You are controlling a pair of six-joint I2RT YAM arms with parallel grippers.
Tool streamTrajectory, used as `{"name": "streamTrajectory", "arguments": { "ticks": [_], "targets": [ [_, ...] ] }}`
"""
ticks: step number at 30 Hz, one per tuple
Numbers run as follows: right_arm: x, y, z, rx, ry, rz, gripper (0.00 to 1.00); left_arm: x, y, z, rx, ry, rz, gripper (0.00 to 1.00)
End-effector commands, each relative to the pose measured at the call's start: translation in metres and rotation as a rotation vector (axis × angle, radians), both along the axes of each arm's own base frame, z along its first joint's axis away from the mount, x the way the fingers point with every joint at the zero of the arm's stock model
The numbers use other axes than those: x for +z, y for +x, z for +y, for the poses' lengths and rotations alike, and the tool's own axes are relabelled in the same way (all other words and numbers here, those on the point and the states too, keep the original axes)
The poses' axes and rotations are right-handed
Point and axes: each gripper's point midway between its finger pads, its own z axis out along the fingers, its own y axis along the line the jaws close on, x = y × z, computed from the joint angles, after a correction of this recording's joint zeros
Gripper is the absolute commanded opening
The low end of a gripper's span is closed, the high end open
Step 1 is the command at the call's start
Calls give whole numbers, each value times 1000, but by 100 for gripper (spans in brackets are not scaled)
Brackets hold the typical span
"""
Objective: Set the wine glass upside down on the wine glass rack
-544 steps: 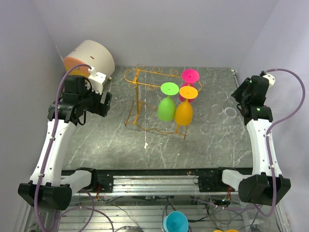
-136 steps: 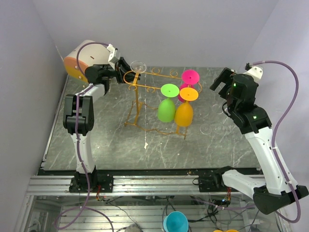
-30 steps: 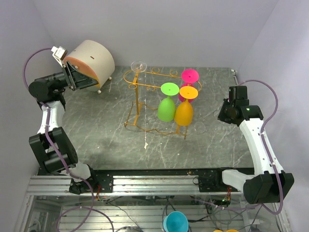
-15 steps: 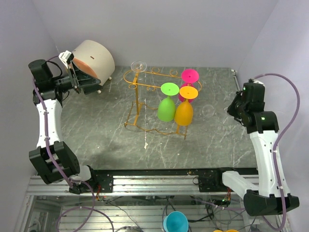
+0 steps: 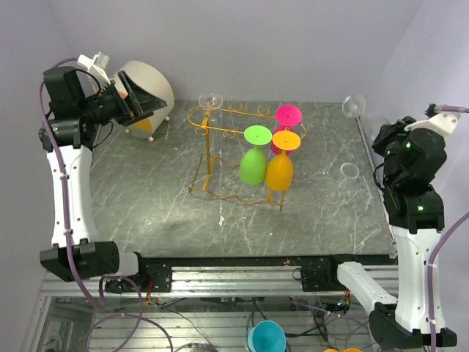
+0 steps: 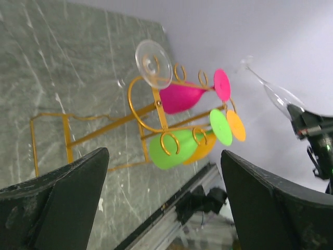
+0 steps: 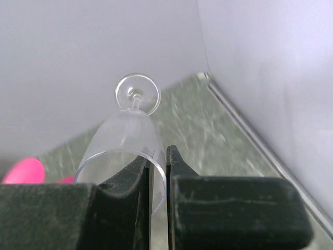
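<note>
The golden wire wine glass rack (image 5: 220, 117) stands mid-table, and also shows in the left wrist view (image 6: 139, 110). A clear glass hangs upside down at its left end, foot up (image 5: 211, 100). Green (image 5: 253, 165), orange (image 5: 279, 170) and pink (image 5: 288, 115) glasses hang from it too. My right gripper (image 5: 377, 138) is shut on the rim of a clear wine glass (image 7: 130, 138) and holds it in the air at the back right, foot pointing away (image 5: 354, 105). My left gripper (image 5: 146, 106) is open and empty, raised at the back left.
The cream drum with an orange face (image 5: 150, 88) sits at the back left behind my left gripper. Another clear glass (image 5: 349, 170) stands on the table at the right. Walls close in at the left, back and right.
My right arm has lifted the clear glass off the table, up and toward the back right corner. My left arm has risen and turned its open gripper toward the rack.
</note>
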Motion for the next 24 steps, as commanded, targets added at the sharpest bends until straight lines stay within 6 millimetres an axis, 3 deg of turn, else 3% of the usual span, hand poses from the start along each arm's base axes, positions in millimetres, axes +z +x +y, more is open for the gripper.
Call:
{"name": "streamTrajectory", "arguments": {
  "ticks": [1,6,9,14,19,24],
  "targets": [
    [92,15,1,19,-47,-381,0,35,10,17,243,-62,16,100],
    [131,49,39,224,-33,-553,0,89,-3,-19,146,-296,-77,95],
    [140,67,59,320,5,-621,0,103,0,-40,109,-323,-73,91],
    [140,94,96,404,40,-659,0,119,8,-48,100,-375,-110,89],
    [145,99,170,467,11,-721,0,132,12,-58,88,-392,-145,84],
    [142,97,224,477,36,-752,0,141,12,-67,69,-400,-180,85]
  ]
}}
